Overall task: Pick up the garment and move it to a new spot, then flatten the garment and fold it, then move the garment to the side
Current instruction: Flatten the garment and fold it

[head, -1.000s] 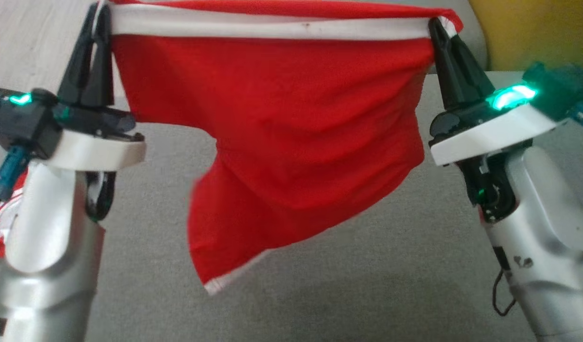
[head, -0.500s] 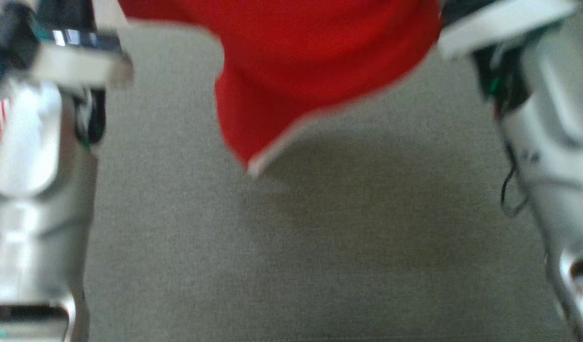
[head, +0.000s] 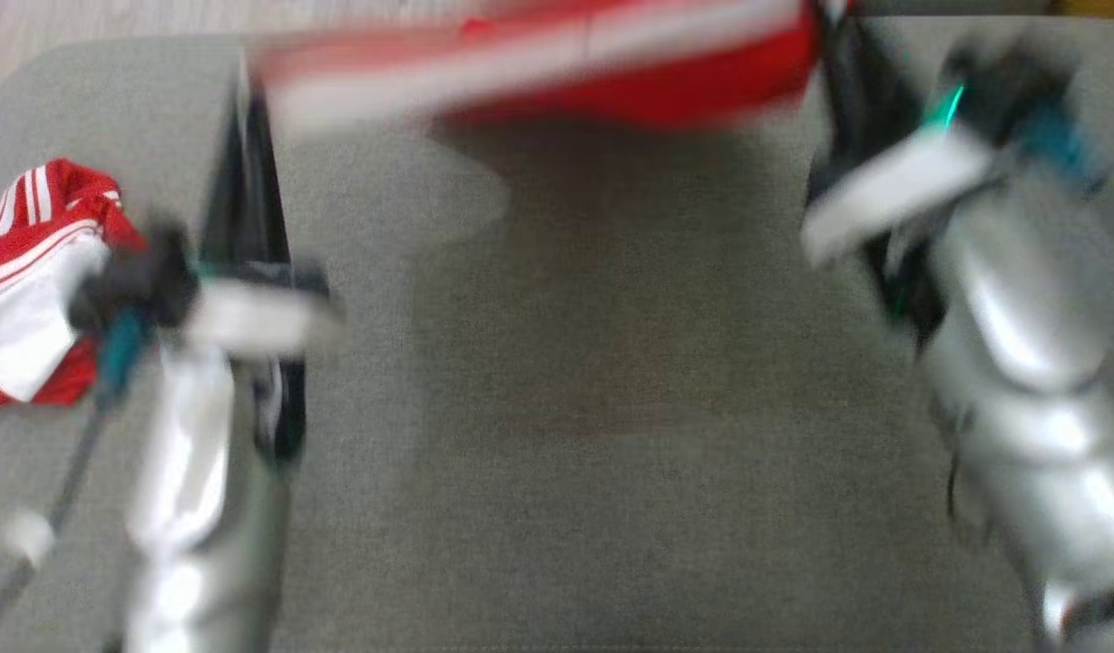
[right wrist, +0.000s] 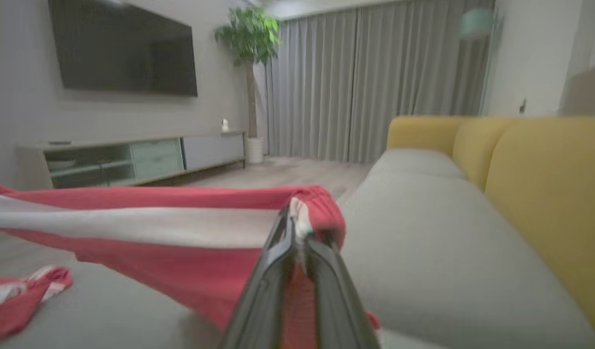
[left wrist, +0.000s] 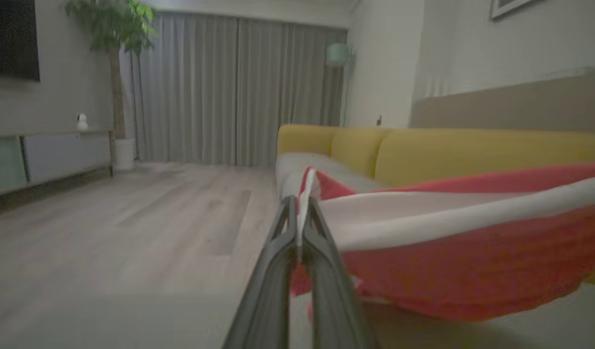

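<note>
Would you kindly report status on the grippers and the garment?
Left gripper shut on garment. Right gripper shut on its other end. Garment stretched over grey cushion. Second red garment lies apart, left.

The left gripper is seen pressed shut, its two dark fingers brought together on the white-banded edge of the garment. The right gripper is likewise clamped on the opposite end (a sliver of cloth is pinched between its tips). In the head view the left forearm and the right forearm are held up and spread wide apart, with the fingers pointed away from the body, though much is blurred.
</note>
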